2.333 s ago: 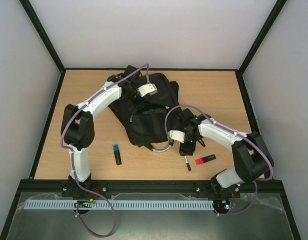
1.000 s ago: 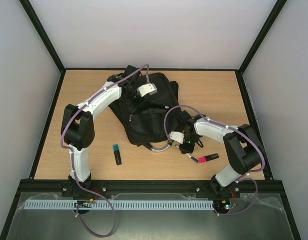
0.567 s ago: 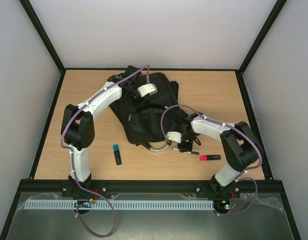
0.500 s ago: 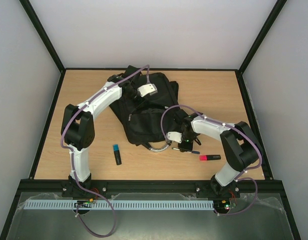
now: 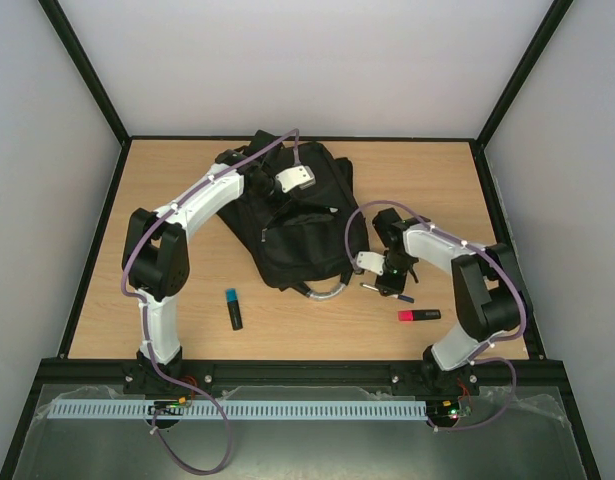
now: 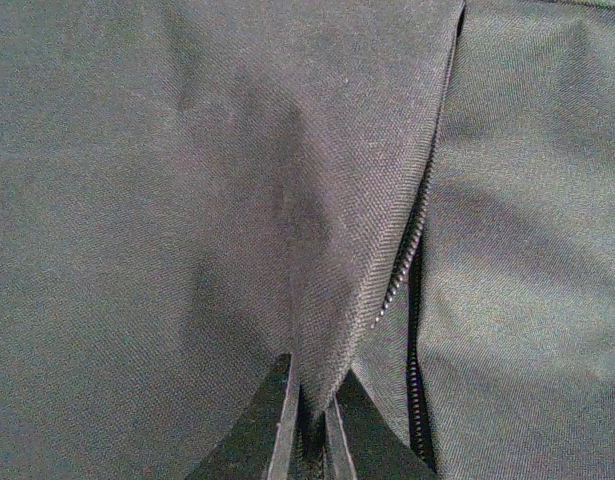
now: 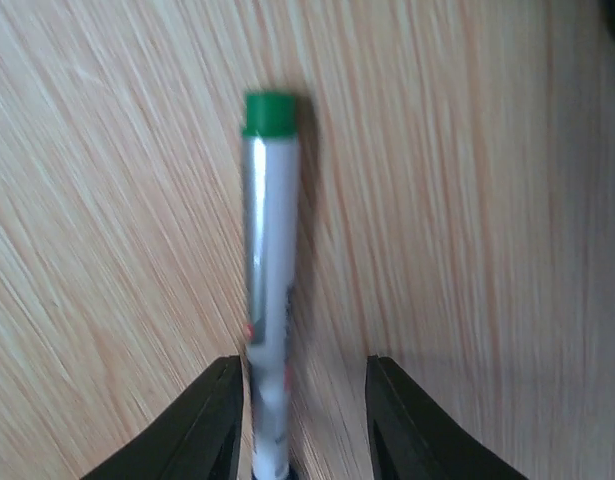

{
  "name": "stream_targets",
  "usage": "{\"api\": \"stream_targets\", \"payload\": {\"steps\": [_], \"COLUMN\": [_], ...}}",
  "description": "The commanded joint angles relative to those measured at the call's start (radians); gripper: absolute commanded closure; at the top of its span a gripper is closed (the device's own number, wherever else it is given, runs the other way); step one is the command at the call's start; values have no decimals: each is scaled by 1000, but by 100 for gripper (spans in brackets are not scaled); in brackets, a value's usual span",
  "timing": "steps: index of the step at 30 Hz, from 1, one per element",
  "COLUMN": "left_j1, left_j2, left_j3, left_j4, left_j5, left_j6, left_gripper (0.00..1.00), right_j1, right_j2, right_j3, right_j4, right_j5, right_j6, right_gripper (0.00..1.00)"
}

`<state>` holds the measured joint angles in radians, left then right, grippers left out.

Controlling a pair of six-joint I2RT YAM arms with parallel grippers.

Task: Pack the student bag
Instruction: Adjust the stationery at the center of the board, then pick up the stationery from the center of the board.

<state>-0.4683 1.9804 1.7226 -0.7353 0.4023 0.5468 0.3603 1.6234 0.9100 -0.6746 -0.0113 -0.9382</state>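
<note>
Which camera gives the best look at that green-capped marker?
Right wrist: the green-capped marker fills the frame, lengthwise. Top external shows it only as a tiny dark sliver; left wrist shows only the student bag.

Table (image 5: 437, 185): rectangular top of light wood, visible grain, matte finish, bordered by a thin black edge. Back wall (image 5: 307, 60), left wall (image 5: 37, 220), right wall (image 5: 582, 220): plain pale grey-white panels, unmarked. Two black struts (image 5: 87, 72) slant upward from the table's far corners along the wall joints. Near edge: black crossbar (image 5: 307, 371); below it in the top view, a white slotted strip (image 5: 307, 409) lying on a grey glossy sheet (image 5: 307, 450). Light: even, diffuse; shadows soft and short.
</note>
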Motion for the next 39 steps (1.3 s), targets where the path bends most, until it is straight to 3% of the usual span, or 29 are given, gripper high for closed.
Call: {"api": "stream_targets", "payload": {"steps": [1, 12, 21, 29, 34, 39], "left_j1": [1, 1, 0, -2, -4, -7], "left_j2": [3, 4, 7, 1, -2, -2], "left_j3": [21, 13, 19, 11, 9, 11], "left_j4": [-14, -15, -13, -13, -14, -15], "left_j5": [9, 19, 27, 23, 20, 17], "left_j6": [4, 3, -4, -4, -4, -2], "left_gripper": [97, 97, 97, 97, 97, 97], "right_j1": [-55, -172, -181, -181, -179, -181], "right_j2": [-63, -156, -123, -83, -49, -10], "right_j3": [-44, -114, -128, -113, -107, -64], "right_j4": [-49, -130, -122, -86, -40, -59], "right_j5": [56, 76, 66, 59, 55, 55], "right_j6": [-41, -67, -30, -3, 47, 114], "right_gripper": [64, 66, 77, 77, 72, 88]}}
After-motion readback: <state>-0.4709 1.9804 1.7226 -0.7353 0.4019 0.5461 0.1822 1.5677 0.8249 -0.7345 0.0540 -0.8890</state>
